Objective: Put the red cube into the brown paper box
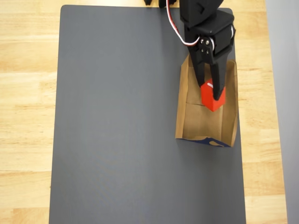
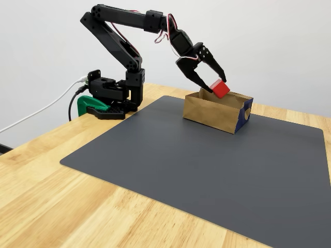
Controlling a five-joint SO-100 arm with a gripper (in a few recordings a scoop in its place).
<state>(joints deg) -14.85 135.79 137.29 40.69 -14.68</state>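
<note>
The gripper (image 1: 211,91) has its fingers clamped on the red cube (image 1: 213,97), hanging over the brown paper box (image 1: 183,116) at the mat's two o'clock. The cube looks light, rigid, best pinched on flat opposite faces.

Mat (image 1: 140,116) on table (image 1: 28,93), covering most of it. Box (image 1: 182,112) on mat near right edge in overhead view, toward arm base (image 2: 111,95). Gripper (image 1: 212,91) above box interior, cube (image 1: 212,96) between fingers, over box floor, not touching it. Arm base clamped at table's back-left corner in fixed view.
</note>
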